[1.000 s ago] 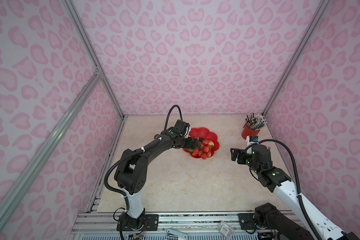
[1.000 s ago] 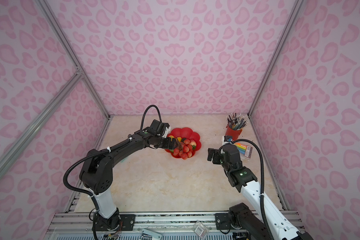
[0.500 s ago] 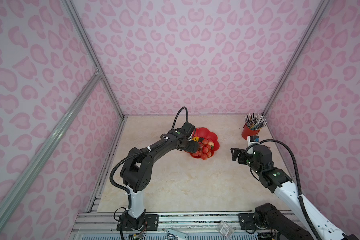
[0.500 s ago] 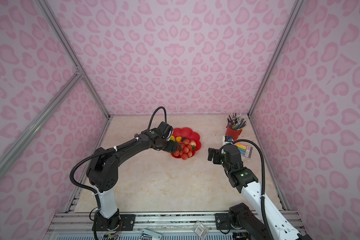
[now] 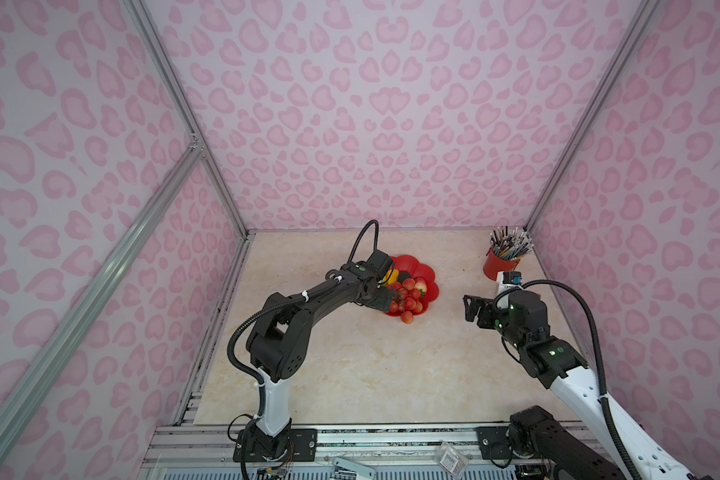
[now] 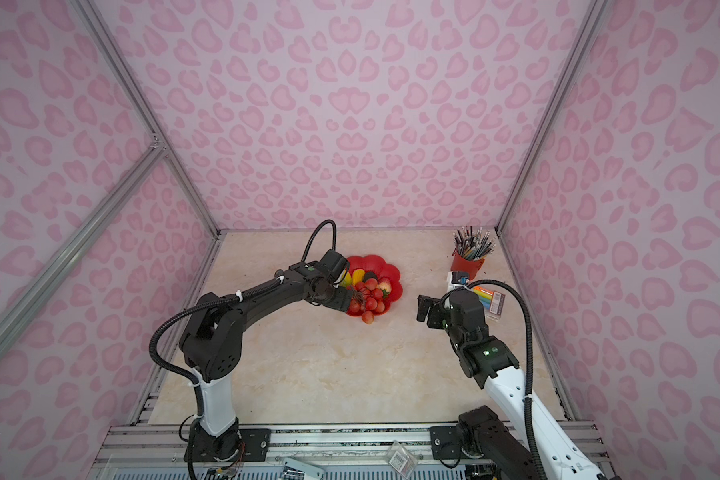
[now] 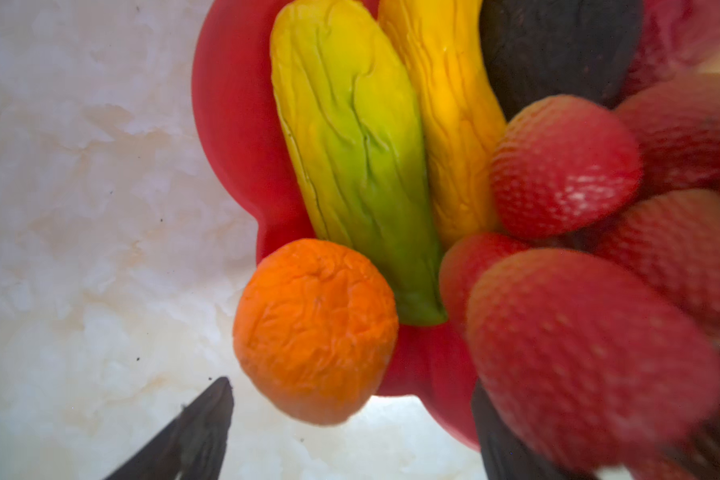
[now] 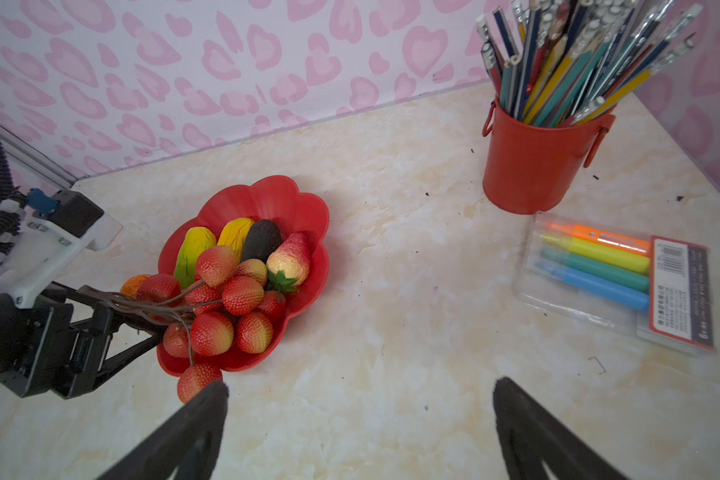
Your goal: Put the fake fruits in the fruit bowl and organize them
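looks like a robotics lab test cell, definitely not someone's home. it's a small booth with pink heart-print walls [image 5: 371, 124] held up by bare aluminium profiles [image 5: 86, 303]. there's a marble-look tabletop [image 5: 391, 374], and a left arm [image 5: 292, 332] and right arm [image 5: 553, 357] bolted to a metal rail [image 5: 391, 436] with cables showing. the only homey bits are a fruit bowl [image 5: 416, 266], pencil cup [image 5: 495, 268] and marker pack [image 8: 616, 282].
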`<state>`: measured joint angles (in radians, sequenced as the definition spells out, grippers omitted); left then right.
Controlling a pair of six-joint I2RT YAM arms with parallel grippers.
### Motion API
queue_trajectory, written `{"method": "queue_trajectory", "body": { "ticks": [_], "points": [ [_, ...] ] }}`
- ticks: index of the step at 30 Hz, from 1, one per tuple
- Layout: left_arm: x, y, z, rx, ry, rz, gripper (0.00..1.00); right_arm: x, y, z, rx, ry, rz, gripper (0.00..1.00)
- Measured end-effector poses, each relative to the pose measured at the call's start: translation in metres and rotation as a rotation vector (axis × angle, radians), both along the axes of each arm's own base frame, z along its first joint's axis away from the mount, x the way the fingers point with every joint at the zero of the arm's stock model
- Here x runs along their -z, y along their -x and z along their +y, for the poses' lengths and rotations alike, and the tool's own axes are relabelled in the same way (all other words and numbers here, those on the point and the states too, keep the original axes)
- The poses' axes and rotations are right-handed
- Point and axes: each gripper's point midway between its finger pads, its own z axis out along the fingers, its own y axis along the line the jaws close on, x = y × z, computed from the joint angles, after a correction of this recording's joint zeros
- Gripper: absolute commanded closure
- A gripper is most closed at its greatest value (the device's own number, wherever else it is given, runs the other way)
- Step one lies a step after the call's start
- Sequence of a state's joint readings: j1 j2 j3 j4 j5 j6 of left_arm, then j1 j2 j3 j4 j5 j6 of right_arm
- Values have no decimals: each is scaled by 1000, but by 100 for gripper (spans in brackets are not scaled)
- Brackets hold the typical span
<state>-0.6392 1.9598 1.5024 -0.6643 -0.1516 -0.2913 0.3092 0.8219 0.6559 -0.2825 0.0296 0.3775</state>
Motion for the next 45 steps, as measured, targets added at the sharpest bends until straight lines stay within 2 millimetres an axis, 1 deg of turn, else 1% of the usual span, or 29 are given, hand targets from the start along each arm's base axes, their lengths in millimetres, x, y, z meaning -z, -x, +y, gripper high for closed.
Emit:
{"method": "queue_trajectory", "body": {
  "ticks": [2,4,6,8,10,12,14,16,17,19,21,23,25,26,28,29,30,31,33,35,37,38,40,42,43,44,45],
  "points": [
    [-2,0,1,-2,-3,-10,10,0,0,0,1,0,1,1],
    [-8,2,2,-2,9,-25,10,1,0,-1,3,1,1,1],
    [-24,4,3,-6,41,-60,9,0,0,-2,7,1,0,1],
    [-51,5,3,-10,101,-128,8,0,0,-4,10,5,-1,1],
    [-87,5,3,-11,194,-235,5,0,0,-5,14,12,-1,1],
    [-118,12,8,-10,272,-341,3,1,-1,-8,23,32,-10,1],
    [-144,19,18,-9,339,-455,2,7,-2,-14,48,62,-18,1],
    [-165,26,36,-24,379,-578,0,15,-3,-26,94,113,-27,1],
    [-171,29,46,-36,384,-630,1,18,-4,-31,115,140,-34,1],
    [-177,37,77,-81,365,-748,2,25,-6,-46,174,206,-59,1],
    [-172,47,111,-124,308,-854,4,32,-7,-60,232,270,-88,1],
    [-159,57,151,-190,227,-931,5,41,-6,-75,286,337,-120,1],
    [-145,68,195,-303,162,-1005,4,55,-6,-93,342,384,-126,1],
    [-138,72,212,-356,134,-1028,4,61,-6,-101,365,396,-118,1],
    [-124,77,239,-439,95,-1051,4,66,-12,-114,405,403,-119,1],
    [-116,79,252,-479,77,-1058,4,68,-16,-118,414,408,-127,1],
    [-104,81,264,-520,59,-1053,4,74,-22,-118,401,398,-133,1],
    [-95,82,271,-543,45,-1043,4,80,-25,-119,399,395,-128,1],
    [-69,81,284,-574,21,-996,4,93,-36,-123,397,390,-118,0],
    [-47,77,290,-588,17,-943,3,106,-45,-125,396,388,-110,0],
    [-33,70,293,-598,27,-904,4,115,-53,-117,351,390,-110,0],
    [-32,63,292,-594,29,-897,3,118,-59,-114,332,392,-113,0],
    [-37,43,287,-572,53,-893,0,121,-71,-108,306,390,-138,0],
    [-51,19,281,-543,73,-908,0,126,-74,-104,284,401,-136,0],
    [-56,13,281,-533,74,-916,0,123,-75,-104,283,403,-140,0],
    [-58,6,279,-522,77,-920,0,117,-79,-105,290,397,-161,0],
    [-58,3,279,-517,74,-921,2,110,-84,-104,289,386,-190,0]
  ]
}}
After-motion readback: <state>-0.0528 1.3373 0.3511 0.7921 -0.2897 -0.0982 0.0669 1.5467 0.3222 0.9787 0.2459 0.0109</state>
